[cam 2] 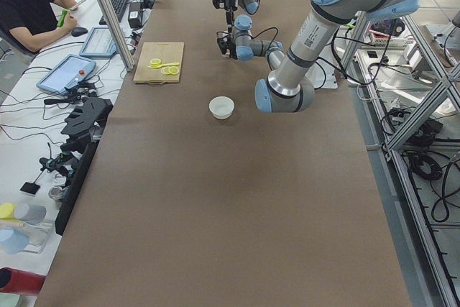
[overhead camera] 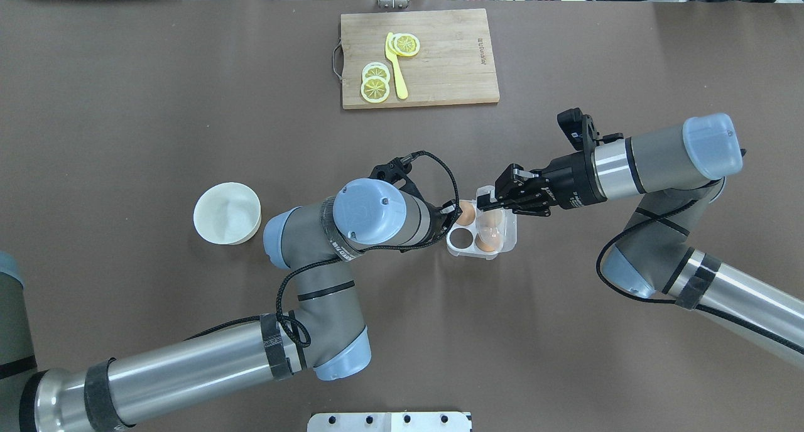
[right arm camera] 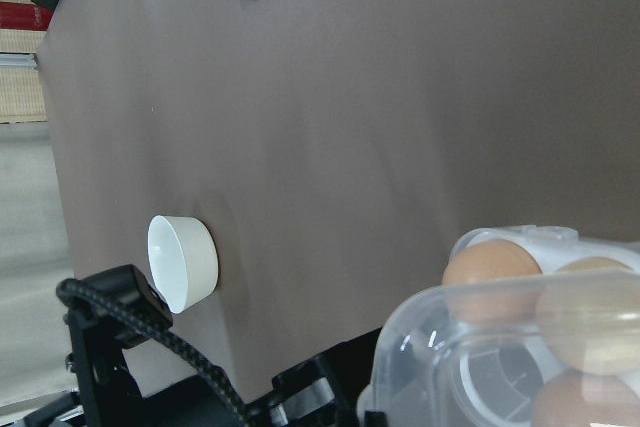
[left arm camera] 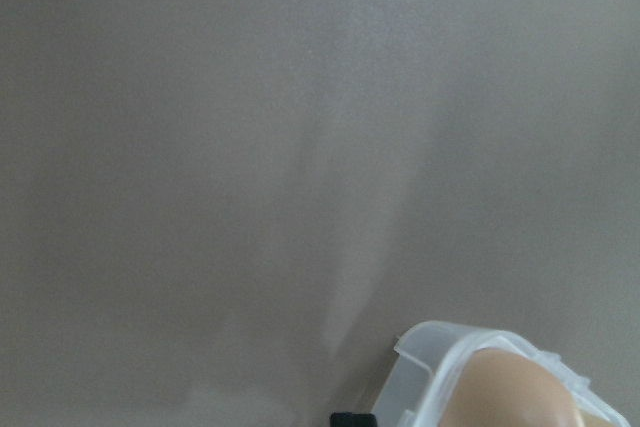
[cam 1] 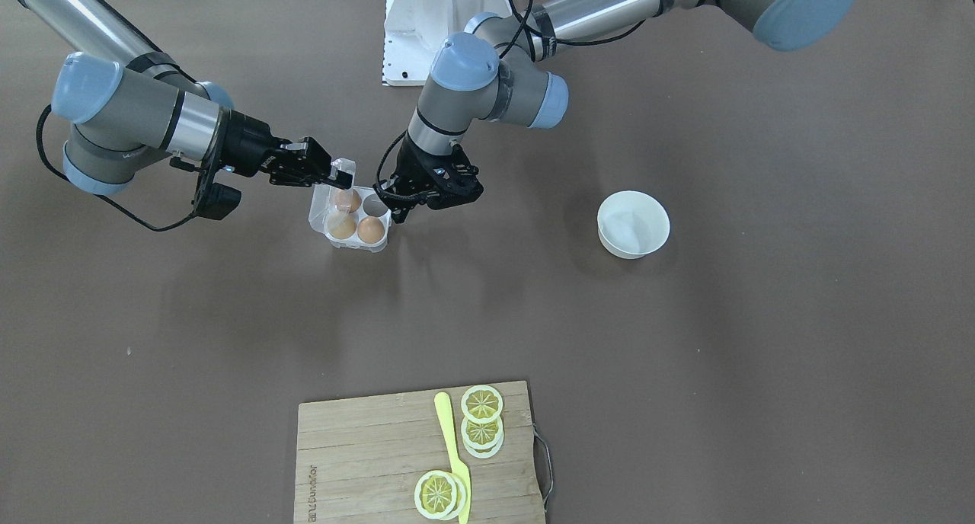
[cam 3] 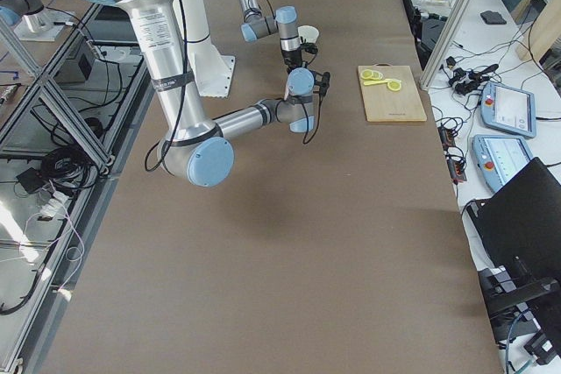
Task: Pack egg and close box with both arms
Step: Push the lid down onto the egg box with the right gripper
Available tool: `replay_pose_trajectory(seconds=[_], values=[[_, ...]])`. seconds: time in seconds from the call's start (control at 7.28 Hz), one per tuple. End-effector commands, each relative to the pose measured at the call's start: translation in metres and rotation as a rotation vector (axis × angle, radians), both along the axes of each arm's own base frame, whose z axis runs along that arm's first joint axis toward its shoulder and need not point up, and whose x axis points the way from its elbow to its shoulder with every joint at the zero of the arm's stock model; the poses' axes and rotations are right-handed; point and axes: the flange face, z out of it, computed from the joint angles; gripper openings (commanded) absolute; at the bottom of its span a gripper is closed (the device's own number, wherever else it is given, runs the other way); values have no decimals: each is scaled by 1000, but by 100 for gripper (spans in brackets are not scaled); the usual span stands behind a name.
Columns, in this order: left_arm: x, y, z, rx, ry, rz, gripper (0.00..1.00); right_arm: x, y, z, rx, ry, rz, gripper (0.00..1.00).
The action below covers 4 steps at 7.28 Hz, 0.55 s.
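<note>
Box (cam 1: 356, 244) sits on the table (cam 1: 685, 341), between the two grippers. Three cells are filled. The vacant cell (cam 1: 375, 204) is on the left gripper's side, toward the robot base. The uncovered egg (cam 1: 371, 229) in the next cell is plain to see. The two other eggs (cam 1: 346, 200) lie under the partly raised lid (cam 1: 320, 208), their outlines softened by the clear plastic.

Right gripper (cam 1: 340, 175): tips at the lid's free edge, jaws apparently pinched together on it. The transparent plastic makes the contact itself hard to resolve. The right wrist view shows the lid tilted over the eggs, with this gripper's fingers almost wholly out of frame.

Left gripper (cam 1: 396, 204): just beside the box wall at the vacant cell. In the overhead view it is hidden under its own wrist. The left wrist view gives only a black sliver at the bottom edge, next to a box corner and an egg cut off by the frame. Cannot tell whether its jaws are apart or together.

Both side views are too small to resolve box or fingers.

White bowl (cam 1: 624, 248) stands well apart on the left arm's side. Cutting board (cam 1: 366, 448) with lemon slices (cam 1: 482, 404) and a yellow utensil (cam 1: 453, 448) lies at the operators' edge, its near edge cut off by the frame.
</note>
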Motion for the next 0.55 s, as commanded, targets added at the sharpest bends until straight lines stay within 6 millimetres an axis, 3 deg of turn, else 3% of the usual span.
replay_pose_trajectory(seconds=[0.0,0.41], values=[[-3,0,1,3,1,0,0,-2,0,-2,-1,2,-1,0],[-4,-1,4,-3,2,13,0,-11,5,-2,-4,1,5,0]])
